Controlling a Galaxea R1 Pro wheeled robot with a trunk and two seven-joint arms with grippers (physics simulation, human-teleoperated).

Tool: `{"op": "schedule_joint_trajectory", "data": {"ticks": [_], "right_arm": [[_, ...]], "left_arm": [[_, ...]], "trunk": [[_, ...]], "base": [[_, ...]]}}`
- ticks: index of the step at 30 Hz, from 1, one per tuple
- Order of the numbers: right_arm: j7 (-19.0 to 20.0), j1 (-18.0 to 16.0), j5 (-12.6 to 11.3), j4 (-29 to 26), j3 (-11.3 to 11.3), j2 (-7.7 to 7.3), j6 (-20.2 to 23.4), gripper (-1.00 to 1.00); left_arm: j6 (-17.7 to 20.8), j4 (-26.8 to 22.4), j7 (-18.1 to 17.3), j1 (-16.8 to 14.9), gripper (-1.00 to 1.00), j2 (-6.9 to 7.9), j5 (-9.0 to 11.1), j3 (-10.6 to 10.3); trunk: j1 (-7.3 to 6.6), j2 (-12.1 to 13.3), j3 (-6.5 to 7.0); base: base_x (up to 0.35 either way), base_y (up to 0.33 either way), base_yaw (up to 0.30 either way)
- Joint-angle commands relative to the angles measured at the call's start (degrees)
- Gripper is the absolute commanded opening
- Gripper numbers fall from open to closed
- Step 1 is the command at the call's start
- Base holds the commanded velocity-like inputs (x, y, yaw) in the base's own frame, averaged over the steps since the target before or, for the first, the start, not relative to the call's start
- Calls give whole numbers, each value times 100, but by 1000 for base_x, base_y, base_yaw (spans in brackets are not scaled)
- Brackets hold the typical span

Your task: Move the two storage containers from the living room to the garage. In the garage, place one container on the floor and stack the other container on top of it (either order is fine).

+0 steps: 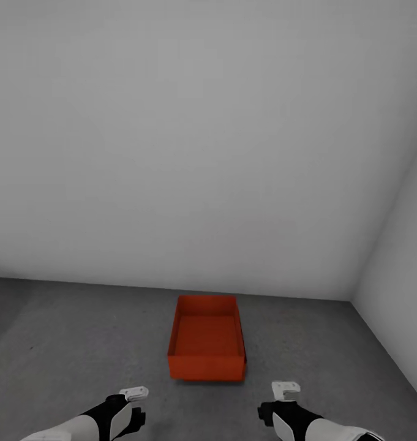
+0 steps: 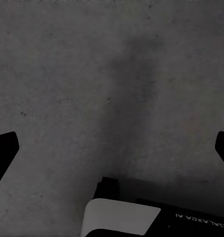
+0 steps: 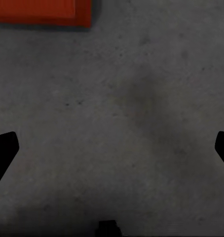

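Room: garage, by the look of the plain pale walls point(image 1: 202, 141) and the dark speckled concrete floor point(image 1: 79, 343).
Bin or bins: orange-red, open-top, on the floor, near the back wall, not far from the right-hand corner, straight ahead between the two arms; a corner also caught by the right wrist camera point(image 3: 43, 12).
Bin contents: nothing visible inside; whether a single bin or two nested cannot be told from here.
Left gripper point(image 2: 112, 148): spread wide, fingers at the far edges of its camera picture, bare floor between them, nothing held.
Right gripper point(image 3: 112, 148): likewise spread wide and empty, hanging over bare floor just short of the bin or bins.
Done so far: apparently a bin delivered to the garage floor; whether both are there and stacked cannot be told.
Left to do: nothing more to fetch or stack if both bins are already there, which cannot be told from here.
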Motion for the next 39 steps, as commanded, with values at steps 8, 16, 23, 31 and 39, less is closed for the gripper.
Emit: {"op": "schedule_joint_trajectory", "data": {"ticks": [8,16,23,31,39], "right_arm": [[-14,168,-28,15,52,58,16,100],[-14,462,33,16,52,52,12,100],[-6,660,128,16,52,29,-14,100],[6,932,139,22,55,4,-219,100],[131,1164,145,26,62,-7,-269,100]], "left_arm": [[-89,-10,27,18,100,-1,46,-5],[-233,-10,20,27,100,6,52,-2],[-250,20,9,76,100,48,55,3],[-261,57,-217,209,100,318,56,3],[-425,60,-536,489,100,392,56,-2]], "trunk": [[0,-4,64],[0,-4,135],[0,-4,197],[0,-4,267],[0,-4,337]], "base": [[0,0,-45],[0,0,-72],[0,0,-85],[0,0,-104],[0,0,-122]]}}
